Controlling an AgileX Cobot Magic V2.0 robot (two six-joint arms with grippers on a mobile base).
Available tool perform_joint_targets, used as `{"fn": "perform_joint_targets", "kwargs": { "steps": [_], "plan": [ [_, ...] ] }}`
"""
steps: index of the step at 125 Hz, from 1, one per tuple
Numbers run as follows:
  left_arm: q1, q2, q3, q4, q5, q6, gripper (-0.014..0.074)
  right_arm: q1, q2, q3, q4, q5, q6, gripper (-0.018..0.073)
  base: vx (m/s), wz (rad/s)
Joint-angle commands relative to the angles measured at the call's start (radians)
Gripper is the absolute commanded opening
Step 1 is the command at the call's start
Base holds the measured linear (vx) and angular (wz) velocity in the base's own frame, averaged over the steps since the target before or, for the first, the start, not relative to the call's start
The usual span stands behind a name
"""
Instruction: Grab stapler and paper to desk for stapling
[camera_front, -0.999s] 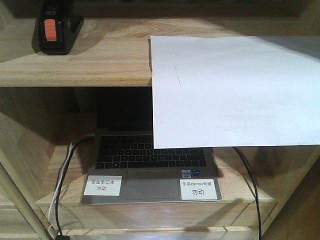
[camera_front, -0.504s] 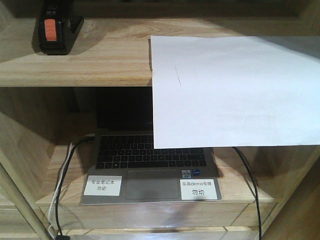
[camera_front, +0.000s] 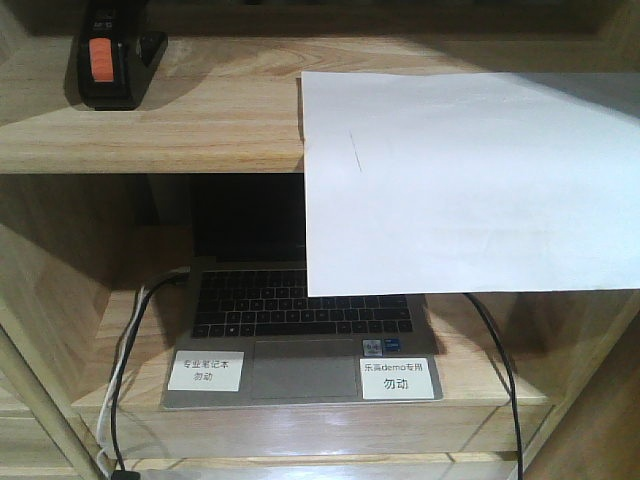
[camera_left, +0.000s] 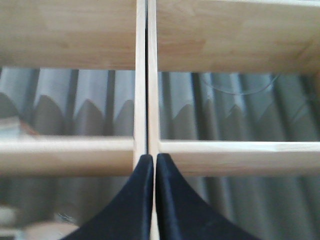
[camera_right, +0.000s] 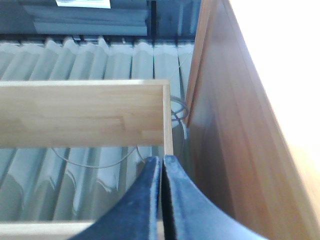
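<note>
The left gripper (camera_left: 154, 158) has its black jaws pressed together on nothing. Straight ahead of their tips stands a thin upright post (camera_left: 141, 75) of a pale wooden rack, with rails running off to both sides and a grey curtain (camera_left: 225, 105) behind. The right gripper (camera_right: 161, 159) is likewise closed tight and empty. Just beyond its tips is the corner of a pale board (camera_right: 80, 115), and to their right is a brown panel (camera_right: 225, 130). In the front view the stapler (camera_front: 108, 62) sits at the far left of the upper shelf (camera_front: 200, 130), orange patch up. The paper (camera_front: 470, 185) lies on the same shelf, well apart from it, with its near half hanging over the edge before the laptop (camera_front: 300, 330) below. How either lies relative to the jaws cannot be told.
</note>
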Motion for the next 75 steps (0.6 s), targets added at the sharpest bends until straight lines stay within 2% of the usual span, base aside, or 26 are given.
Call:
{"fn": "perform_joint_targets", "kwargs": {
  "steps": [1, 22, 40, 58, 66, 75],
  "plan": [
    [-0.002, 0.093, -0.053, 0.072, 0.035, -0.005, 0.0, -0.004, 0.13, -0.107, -0.001, 0.15, -0.003, -0.0006, 0.0, 0.0],
    [-0.002, 0.193, -0.053, 0.08, 0.137, -0.006, 0.0008, -0.004, 0.275, -0.131, 0.032, 0.296, -0.004, -0.0001, 0.0, 0.0],
    [-0.002, 0.273, -0.053, 0.063, 0.257, -0.006, 0.0062, -0.004, 0.38, -0.13, 0.079, 0.42, -0.008, 0.0036, 0.0, 0.0],
    [-0.002, 0.324, -0.053, 0.014, 0.324, -0.006, 0.0185, -0.004, 0.437, -0.13, 0.089, 0.511, -0.008, 0.0134, 0.0, 0.0],
    [-0.002, 0.331, -0.053, -0.009, 0.34, -0.007, 0.0267, -0.004, 0.445, -0.13, 0.098, 0.531, -0.008, 0.0202, 0.0, 0.0],
    [-0.002, 0.33, -0.053, -0.028, 0.337, -0.01, 0.0363, -0.004, 0.446, -0.13, 0.102, 0.536, -0.009, 0.0318, 0.0, 0.0]
  ]
}}
